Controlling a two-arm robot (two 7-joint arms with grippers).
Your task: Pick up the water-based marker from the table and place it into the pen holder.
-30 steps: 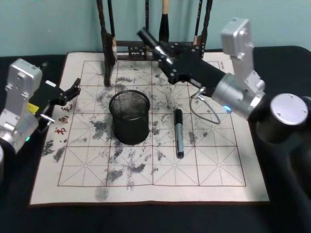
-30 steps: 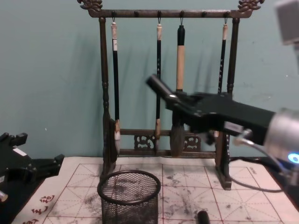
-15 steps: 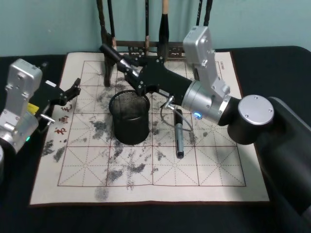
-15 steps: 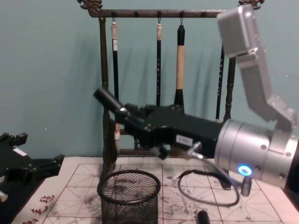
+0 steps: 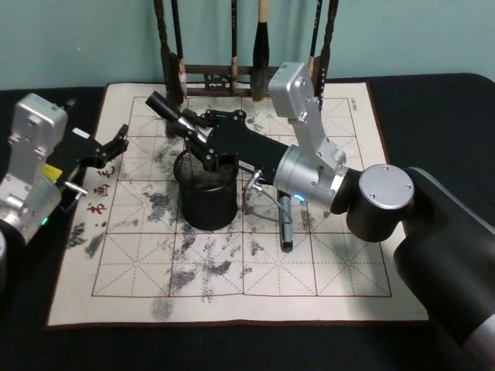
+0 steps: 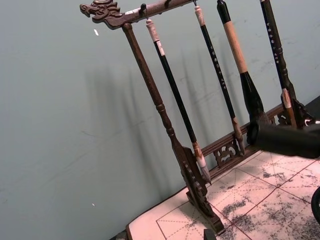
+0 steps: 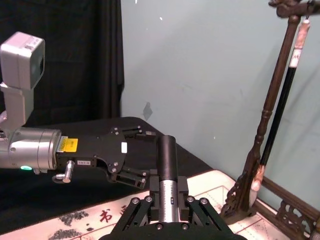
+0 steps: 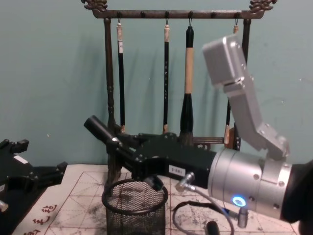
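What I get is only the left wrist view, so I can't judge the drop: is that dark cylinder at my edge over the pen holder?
Observer: Yes; in the head view the right gripper, jaws shut on the marker, holds it tilted above the pen holder.
Operator: Anything else lying around?
Observer: A second marker lies right of the holder.
Operator: Left arm?
Observer: The left gripper is parked, open, at the left edge of the mat.
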